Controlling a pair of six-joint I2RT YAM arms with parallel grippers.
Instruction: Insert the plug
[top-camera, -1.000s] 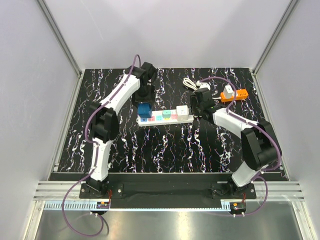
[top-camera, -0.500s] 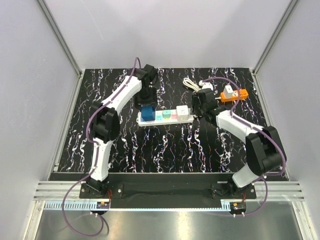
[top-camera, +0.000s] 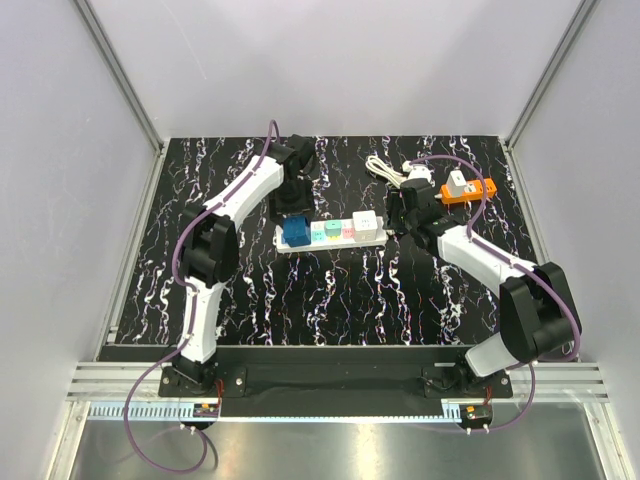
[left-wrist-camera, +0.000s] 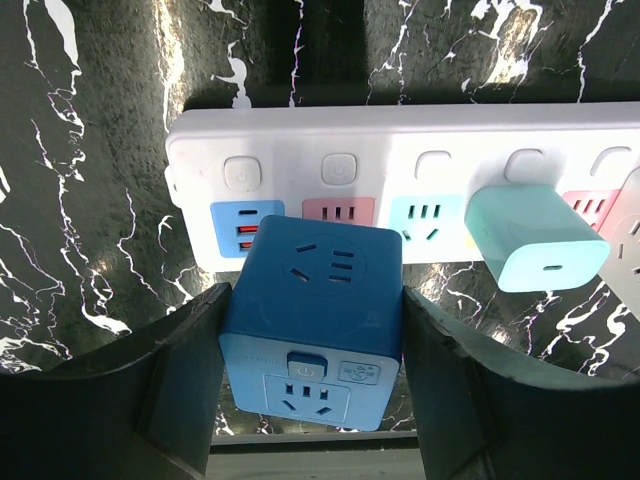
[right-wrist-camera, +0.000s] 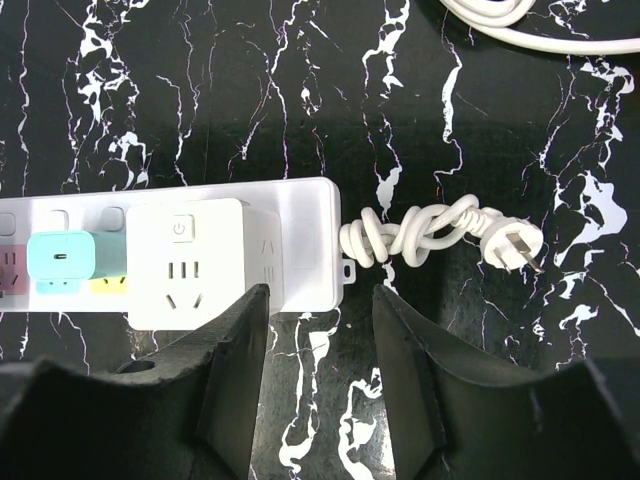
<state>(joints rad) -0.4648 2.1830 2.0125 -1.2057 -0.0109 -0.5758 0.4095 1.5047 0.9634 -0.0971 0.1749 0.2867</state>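
At the far left of the power strip, left gripper clamped on the blue cube plug, dark fingers pressed against both its sides. Matte blue plastic with rounded corners, a five-hole socket moulded on top, a small power-symbol button and another socket on the near face. Fine print beside the button too small to read. Set over the strip's first sockets, covering part of a blue USB panel and a pink one. Whether fully home, cannot tell. Against a second ago, cube and gripper shifted slightly toward the near edge in the overhead view.

Strip itself glossy white, long and flat, lying on the black, white-veined marble-look table. Above each pastel socket, a rounded switch, the two leftmost stamped with a power symbol. Brand marks, if any, unreadable. Next along, a smooth teal charger, then a white cube adapter with a switch and a three-pin socket on top.

At the strip's right end, right gripper spread apart and holding nothing, black fingers framing the end cap. Elbow swung further right than a second ago. Just right of that end, a white knotted cord finishing in a flat-pin plug. Far right, an orange strip carrying a white block, with a coiled cable behind.
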